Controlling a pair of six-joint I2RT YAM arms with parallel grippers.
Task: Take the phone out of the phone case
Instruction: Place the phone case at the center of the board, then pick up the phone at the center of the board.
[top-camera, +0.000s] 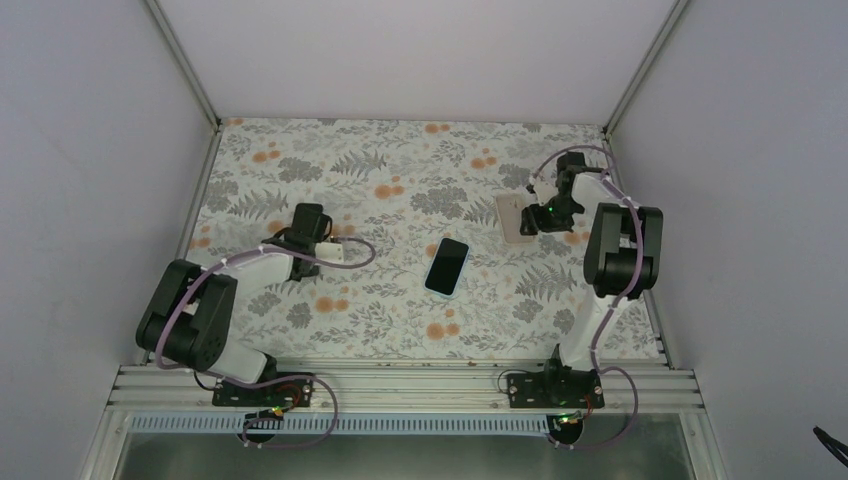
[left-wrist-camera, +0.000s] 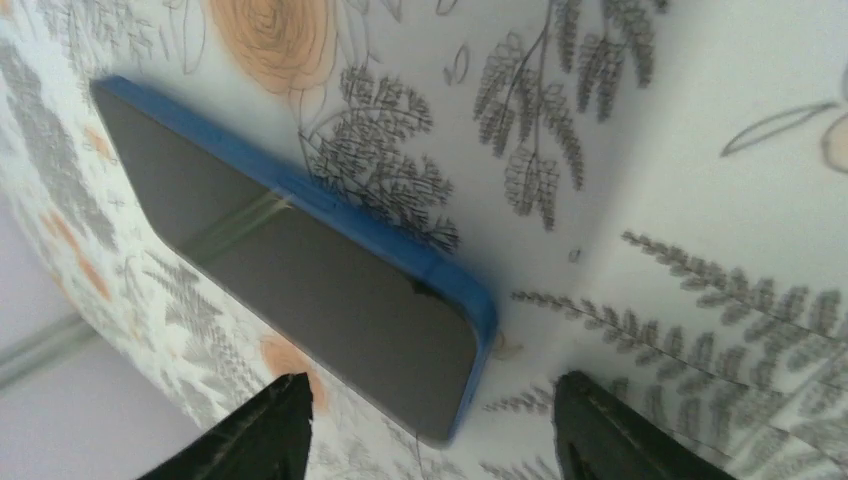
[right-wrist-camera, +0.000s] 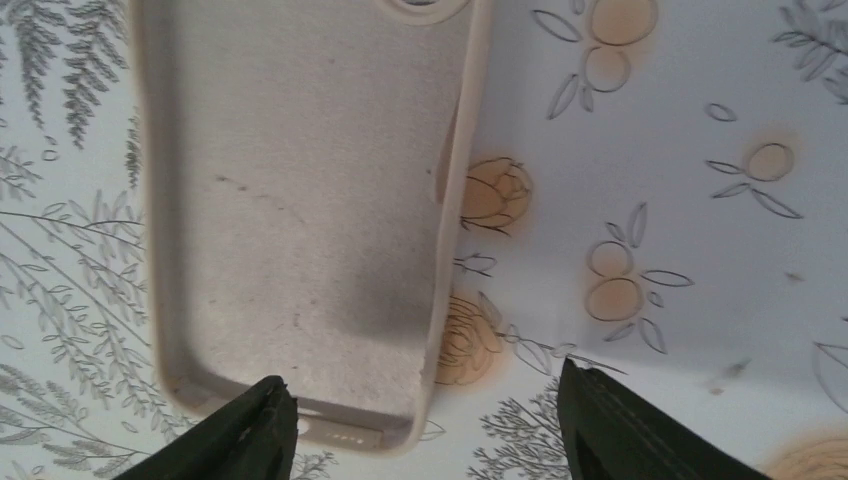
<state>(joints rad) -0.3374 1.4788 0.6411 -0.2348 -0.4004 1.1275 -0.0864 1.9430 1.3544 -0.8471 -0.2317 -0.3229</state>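
Floral cloth (top-camera: 400, 160): phone (left-wrist-camera: 290, 270) ahead of spread empty left fingers (left-wrist-camera: 265, 430), case (right-wrist-camera: 300, 200) ahead of right fingers (right-wrist-camera: 250, 435), likewise.

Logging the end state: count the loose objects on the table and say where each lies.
3. One phone lies screen-up at the centre of the floral table cover, another at the left, under the left gripper. The empty beige case lies farther back, on the right side. Smaller items may be hidden from view.
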